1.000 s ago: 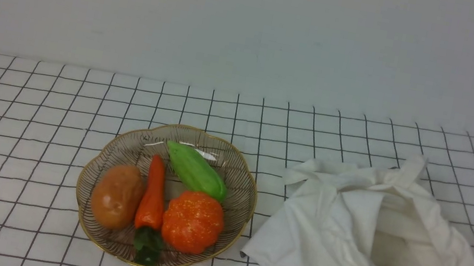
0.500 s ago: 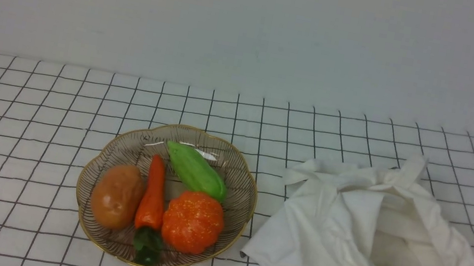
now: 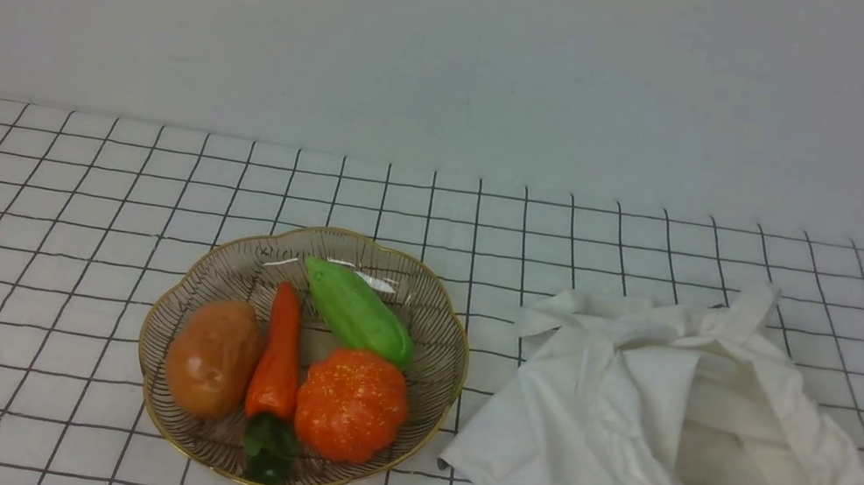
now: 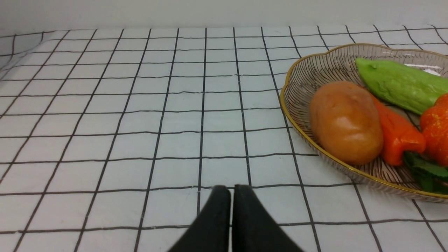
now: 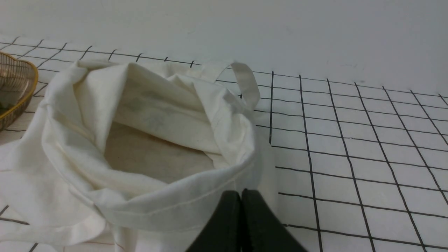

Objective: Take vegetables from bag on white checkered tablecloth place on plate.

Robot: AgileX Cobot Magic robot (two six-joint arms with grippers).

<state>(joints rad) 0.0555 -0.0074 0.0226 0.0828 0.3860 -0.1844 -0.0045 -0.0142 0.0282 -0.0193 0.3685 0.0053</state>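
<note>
Looks done — best to hold both arms back, clear of bag (image 3: 672, 445) and plate (image 3: 216, 258). Left gripper (image 4: 231, 190) pressed together, empty; right gripper (image 5: 241, 195) likewise. Potato (image 3: 213, 357) in plate at 9 o'clock, beside carrot (image 3: 277, 362), pumpkin (image 3: 352, 404), green gourd (image 3: 358, 311). Bag at plate's 3 o'clock on tablecloth (image 3: 29, 207) — visibly empty inside.

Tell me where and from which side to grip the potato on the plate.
Grip the potato across its narrow middle, coming from above. It lies lengthwise at the plate's left edge; its left flank is bare, but the carrot presses its right side, so that finger must probably slip between them. The left gripper, now closed, is nearer.
</note>
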